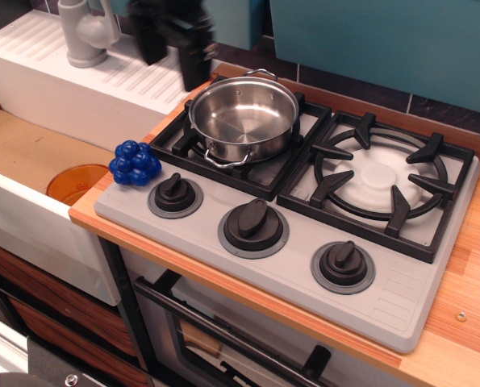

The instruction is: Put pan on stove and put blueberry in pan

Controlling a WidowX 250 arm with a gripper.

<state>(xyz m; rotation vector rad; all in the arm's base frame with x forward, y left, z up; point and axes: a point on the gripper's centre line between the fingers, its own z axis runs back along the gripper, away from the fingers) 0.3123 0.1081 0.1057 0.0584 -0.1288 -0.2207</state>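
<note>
The pan (244, 118) is polished steel — mirror-bright. The blueberry (135, 163) looks glossy plastic; the stove (401, 297) is matt grey, the worktop (465, 274) smooth striped wood.

surface: light wooden countertop (457, 339) | on it: light grey two-burner stove (385, 290); glossy deep-blue blueberry cluster (135, 164) touching stove's left corner

Pan (244, 119) on the left burner grate (241, 143) of the stove (417, 302), right grate (379, 182) beside it bare, three knobs (254, 226) in a row along the stove's front edge. Blueberry (135, 164) on the surface (102, 219) just left of the stove's front-left corner, near the leftmost knob, with a round disc (72, 182) lower down to its left inside the sink (30, 153). Hand (173, 40) above and behind the pan's left side, over the drainboard (110, 76), faucet (85, 32) further left.
</note>
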